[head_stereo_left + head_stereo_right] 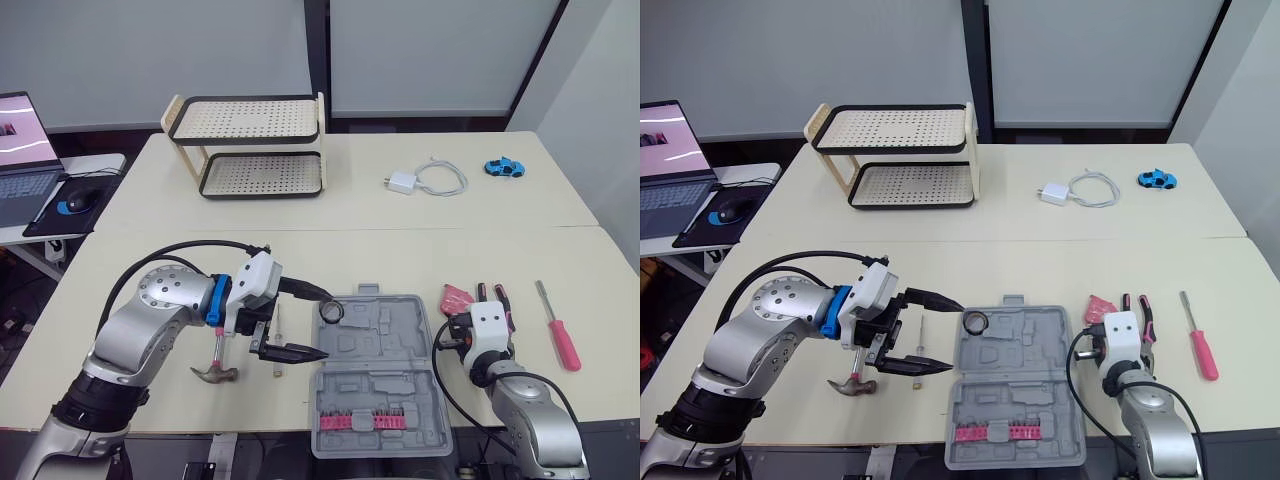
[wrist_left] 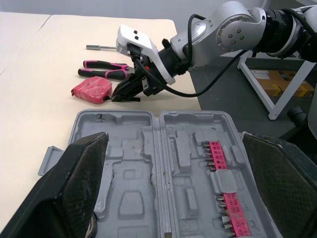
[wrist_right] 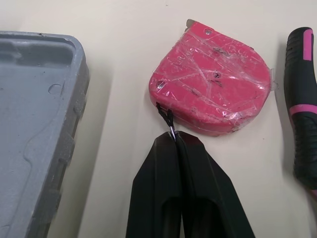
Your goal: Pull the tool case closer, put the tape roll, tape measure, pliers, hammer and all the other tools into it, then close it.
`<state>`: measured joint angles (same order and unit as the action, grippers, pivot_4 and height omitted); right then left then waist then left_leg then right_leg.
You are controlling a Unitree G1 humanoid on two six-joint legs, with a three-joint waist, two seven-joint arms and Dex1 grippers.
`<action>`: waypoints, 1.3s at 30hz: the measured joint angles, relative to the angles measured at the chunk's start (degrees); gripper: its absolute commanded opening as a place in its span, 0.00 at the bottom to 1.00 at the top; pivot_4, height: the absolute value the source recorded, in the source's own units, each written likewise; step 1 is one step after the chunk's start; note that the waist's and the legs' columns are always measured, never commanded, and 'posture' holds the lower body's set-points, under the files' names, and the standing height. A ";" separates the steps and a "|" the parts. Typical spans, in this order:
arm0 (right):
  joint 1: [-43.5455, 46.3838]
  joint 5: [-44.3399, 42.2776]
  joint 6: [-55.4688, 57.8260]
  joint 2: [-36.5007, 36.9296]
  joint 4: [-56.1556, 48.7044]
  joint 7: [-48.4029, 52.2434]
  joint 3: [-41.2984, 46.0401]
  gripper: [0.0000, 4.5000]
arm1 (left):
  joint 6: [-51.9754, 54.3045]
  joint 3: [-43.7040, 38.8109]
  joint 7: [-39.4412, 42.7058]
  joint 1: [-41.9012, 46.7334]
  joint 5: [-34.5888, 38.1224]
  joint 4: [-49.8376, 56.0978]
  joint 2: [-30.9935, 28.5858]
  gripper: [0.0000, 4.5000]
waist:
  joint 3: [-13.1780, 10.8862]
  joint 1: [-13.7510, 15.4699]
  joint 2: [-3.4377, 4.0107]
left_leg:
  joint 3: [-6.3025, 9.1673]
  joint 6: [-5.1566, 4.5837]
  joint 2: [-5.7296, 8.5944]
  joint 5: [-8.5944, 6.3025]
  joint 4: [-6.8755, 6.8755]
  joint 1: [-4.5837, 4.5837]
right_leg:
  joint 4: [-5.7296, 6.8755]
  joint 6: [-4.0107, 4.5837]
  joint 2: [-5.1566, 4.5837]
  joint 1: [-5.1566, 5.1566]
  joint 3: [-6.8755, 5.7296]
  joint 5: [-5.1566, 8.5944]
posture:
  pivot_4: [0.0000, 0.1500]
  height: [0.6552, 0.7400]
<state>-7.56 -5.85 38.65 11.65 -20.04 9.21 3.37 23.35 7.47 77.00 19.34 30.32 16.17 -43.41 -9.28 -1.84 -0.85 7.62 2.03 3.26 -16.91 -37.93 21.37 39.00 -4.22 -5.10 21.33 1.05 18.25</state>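
Tool case: a grey moulded-plastic tool case (image 1: 372,352) lies open and flat near the front edge of the cream worktop (image 1: 400,260), with a pink strip of bits (image 1: 362,421) in its near half.
Left claw: the left claw (image 1: 327,326) is at the case's left edge, its two black fingers spread wide and holding nothing.
Tape roll: a small black tape roll ring (image 1: 322,313) sits at the case's far left corner, close to the far fingertip; whether they touch I cannot tell.
Hammer: a steel claw hammer (image 1: 217,352) lies on the worktop under the left arm, with a thin small screwdriver (image 1: 922,330) between it and the case.
Right claw: the right claw (image 3: 174,136) is pressed together, pinching the black loop of the pink plastic tape measure (image 3: 213,94), just right of the case.
Pliers: pink-and-black-handled pliers (image 1: 497,300) lie beside the tape measure.
Screwdriver: a red-handled screwdriver (image 1: 563,335) lies further right, apart.
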 measured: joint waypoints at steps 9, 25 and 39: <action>-5.33 -2.08 3.41 1.70 -5.93 2.10 1.16 0.01 | 0.41 0.00 -0.65 -0.63 0.00 0.77 -0.13 1.00 | 0.00 0.06 0.00 | 0.01 -0.01 0.00 0.00 0.00 0.01 | -0.01 0.00 0.00 -0.01 0.00 0.00 | 1.00 1.00; -13.63 -5.79 9.49 4.75 -14.75 5.02 5.12 0.01 | -2.67 0.02 1.59 -6.45 -1.56 1.97 -3.56 1.00 | 0.00 0.12 0.05 | 0.02 -0.02 -0.01 -0.01 0.04 0.02 | -0.04 0.00 0.00 0.00 0.00 0.00 | 1.00 1.00; -33.07 -9.45 12.28 3.50 -28.19 5.53 5.46 0.01 | -1.32 -0.09 3.62 -9.06 0.60 6.44 -5.15 1.00 | 0.03 1.22 0.16 | 0.05 -0.02 -0.03 -0.01 0.06 0.02 | -0.05 0.01 -0.01 -0.02 -0.02 0.04 | 1.00 1.00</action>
<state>-40.62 -15.31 50.93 15.15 -48.23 14.74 8.82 22.03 7.38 80.62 10.28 30.92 22.61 -48.56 -9.24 -0.62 -0.69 7.67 2.00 3.23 -16.93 -37.88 21.39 38.95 -4.21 -5.11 21.30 1.03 18.28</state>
